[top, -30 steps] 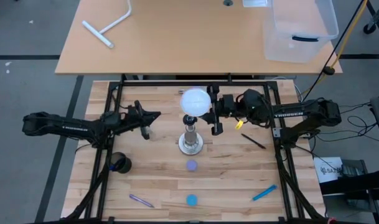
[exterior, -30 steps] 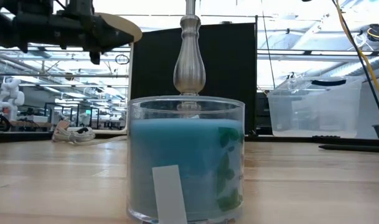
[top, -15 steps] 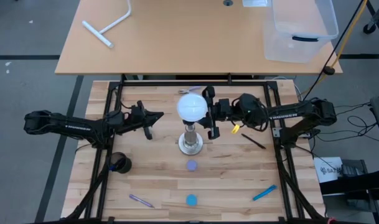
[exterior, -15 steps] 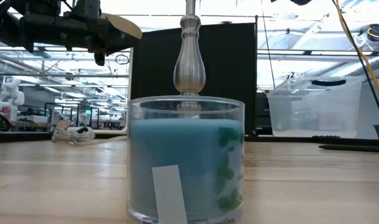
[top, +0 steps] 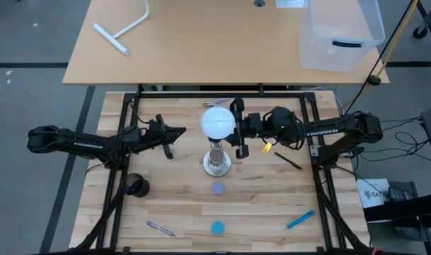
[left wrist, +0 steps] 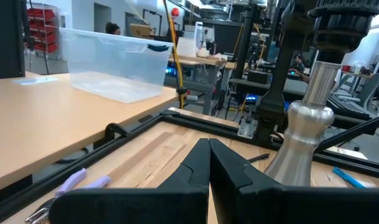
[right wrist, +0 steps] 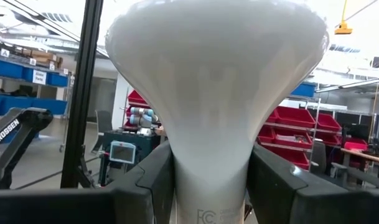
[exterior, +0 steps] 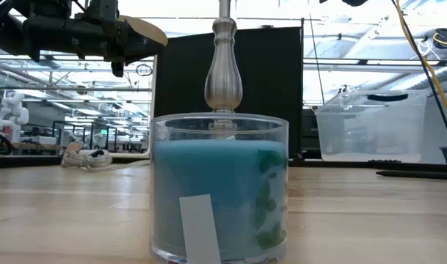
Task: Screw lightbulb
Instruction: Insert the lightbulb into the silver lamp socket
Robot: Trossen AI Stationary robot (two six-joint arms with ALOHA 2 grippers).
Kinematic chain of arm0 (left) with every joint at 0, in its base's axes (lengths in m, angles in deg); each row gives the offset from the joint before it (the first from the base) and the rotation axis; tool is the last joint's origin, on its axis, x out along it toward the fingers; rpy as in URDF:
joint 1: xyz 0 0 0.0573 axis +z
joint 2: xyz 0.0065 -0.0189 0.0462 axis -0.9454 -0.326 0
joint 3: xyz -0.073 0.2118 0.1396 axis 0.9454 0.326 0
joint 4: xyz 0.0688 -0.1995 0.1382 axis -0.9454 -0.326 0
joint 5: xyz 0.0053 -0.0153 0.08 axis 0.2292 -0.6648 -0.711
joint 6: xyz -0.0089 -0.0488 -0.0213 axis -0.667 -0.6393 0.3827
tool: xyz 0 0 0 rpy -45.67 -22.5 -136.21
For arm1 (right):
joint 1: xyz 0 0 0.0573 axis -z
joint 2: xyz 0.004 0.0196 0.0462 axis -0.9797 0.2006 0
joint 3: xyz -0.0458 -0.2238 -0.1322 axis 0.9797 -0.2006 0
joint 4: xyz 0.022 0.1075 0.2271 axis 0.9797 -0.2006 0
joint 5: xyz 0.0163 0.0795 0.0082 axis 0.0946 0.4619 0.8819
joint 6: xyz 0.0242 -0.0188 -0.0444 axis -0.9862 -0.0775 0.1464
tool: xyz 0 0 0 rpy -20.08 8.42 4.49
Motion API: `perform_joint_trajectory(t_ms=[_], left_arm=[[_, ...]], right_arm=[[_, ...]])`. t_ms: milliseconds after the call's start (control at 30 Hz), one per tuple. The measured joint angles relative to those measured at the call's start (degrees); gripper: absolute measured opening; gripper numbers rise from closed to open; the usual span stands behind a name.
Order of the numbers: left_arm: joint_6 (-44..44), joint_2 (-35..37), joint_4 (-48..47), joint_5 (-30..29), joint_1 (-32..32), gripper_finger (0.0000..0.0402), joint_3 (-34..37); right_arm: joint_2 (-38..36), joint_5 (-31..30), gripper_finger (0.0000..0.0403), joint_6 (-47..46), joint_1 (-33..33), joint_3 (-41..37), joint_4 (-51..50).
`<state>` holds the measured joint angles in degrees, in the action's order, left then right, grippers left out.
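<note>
The right pincer [top: 238, 131], gripping the lightbulb [top: 219, 122] by its neck, had carried it leftward over the past second until it hung almost directly above the socket stand [top: 217, 161] on the counter [top: 272, 198], probably ready for lowering. The left pincer [top: 169, 138] waited nearby, clenched empty.
</note>
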<state>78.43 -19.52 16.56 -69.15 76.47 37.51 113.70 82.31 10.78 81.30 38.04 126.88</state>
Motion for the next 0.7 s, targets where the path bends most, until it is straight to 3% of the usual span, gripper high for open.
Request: perform_joint_trajectory(t_ms=[700], left_arm=[[0.01, 0.02, 0.36, -0.02, 0.0, 0.0003, 0.0]], right_arm=[[2.54, -1.55, 0.0153, 0.85, 0.0, -0.02, 0.31]])
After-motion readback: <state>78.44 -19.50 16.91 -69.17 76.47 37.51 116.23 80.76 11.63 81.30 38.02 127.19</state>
